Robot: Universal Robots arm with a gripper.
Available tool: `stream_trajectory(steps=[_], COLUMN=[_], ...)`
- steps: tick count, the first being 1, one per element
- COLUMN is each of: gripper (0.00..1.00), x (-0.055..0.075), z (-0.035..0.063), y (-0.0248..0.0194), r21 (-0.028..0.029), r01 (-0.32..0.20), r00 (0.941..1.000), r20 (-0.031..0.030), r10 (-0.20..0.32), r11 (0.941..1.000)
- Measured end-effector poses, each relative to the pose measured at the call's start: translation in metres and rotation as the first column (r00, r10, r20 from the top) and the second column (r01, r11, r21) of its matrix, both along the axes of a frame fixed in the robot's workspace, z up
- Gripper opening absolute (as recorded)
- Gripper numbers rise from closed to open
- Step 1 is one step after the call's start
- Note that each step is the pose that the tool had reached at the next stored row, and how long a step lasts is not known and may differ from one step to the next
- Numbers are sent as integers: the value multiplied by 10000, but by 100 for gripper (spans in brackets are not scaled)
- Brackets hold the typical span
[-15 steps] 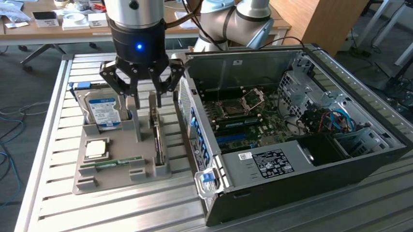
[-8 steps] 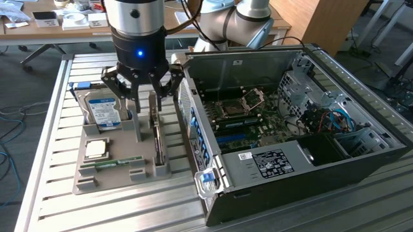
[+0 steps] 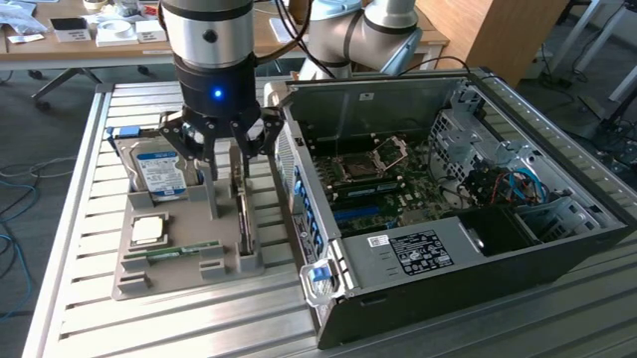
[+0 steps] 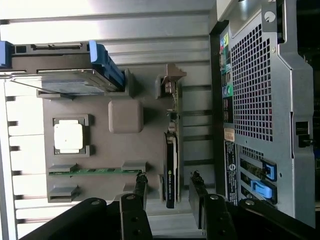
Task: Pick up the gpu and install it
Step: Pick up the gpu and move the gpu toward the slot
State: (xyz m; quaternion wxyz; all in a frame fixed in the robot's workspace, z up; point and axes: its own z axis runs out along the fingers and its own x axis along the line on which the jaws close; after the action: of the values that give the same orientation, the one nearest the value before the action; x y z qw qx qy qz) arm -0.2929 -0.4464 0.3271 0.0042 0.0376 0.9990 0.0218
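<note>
Black two-finger gripper [image 4: 168, 176] nearest, fingers spread, straddling thin dark gpu card [image 4: 171, 167], not touching. From exterior view's left: blue-labelled boxy hard drive [image 3: 159, 175] upright on grey plastic tray [image 3: 194, 227]; gpu on edge in tray's slot nearest case; open black computer case [image 3: 368, 104] just beside tray. Risk: off-centre closing tilts card, jams slot; outer finger could snag case.

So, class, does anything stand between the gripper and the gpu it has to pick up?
Nothing visible does. The open gripper hangs right above the gpu, which stands on edge in the grey holder, with its fingers lined up on either side of the card. The hard drive stands apart, towards the exterior view's left.
</note>
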Motion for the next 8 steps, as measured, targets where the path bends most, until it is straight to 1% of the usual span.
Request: stream_trajectory(steps=[8], gripper=[47], x=[0], z=[-104], y=[0], r21=[1], r01=[0], r00=[10000], r20=[1], r10=[0], r11=[10000])
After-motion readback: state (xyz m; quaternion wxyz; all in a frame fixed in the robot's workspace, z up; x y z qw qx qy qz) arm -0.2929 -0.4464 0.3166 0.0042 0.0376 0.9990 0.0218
